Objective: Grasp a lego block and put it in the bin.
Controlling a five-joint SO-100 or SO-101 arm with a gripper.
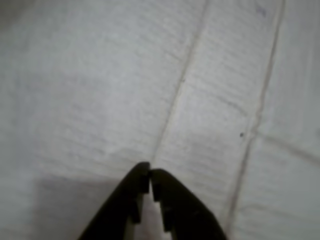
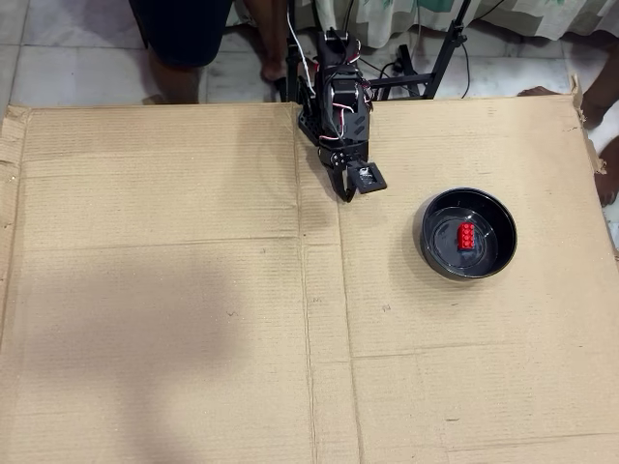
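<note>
Flat cardboard (image 2: pixel 174 319) covers the whole work surface in the overhead view. On its right part stands the bin (image 2: pixel 433 253), and the lego block (image 2: pixel 466 235) lies inside it, near the middle. Well apart, in the upper middle, the gripper (image 1: pixel 150 172) has its jaws together and empty.

Count check: one of each.
We see 1 lego block (image 2: pixel 466 235), 1 bin (image 2: pixel 431 253), 1 arm (image 2: pixel 336 101) with 1 tool (image 2: pixel 345 194), 1 cardboard-covered counter (image 2: pixel 174 290). Wrist view: same 1 tool (image 1: pixel 150 172) with 2 fingers (image 1: pixel 125 195), tips together.
</note>
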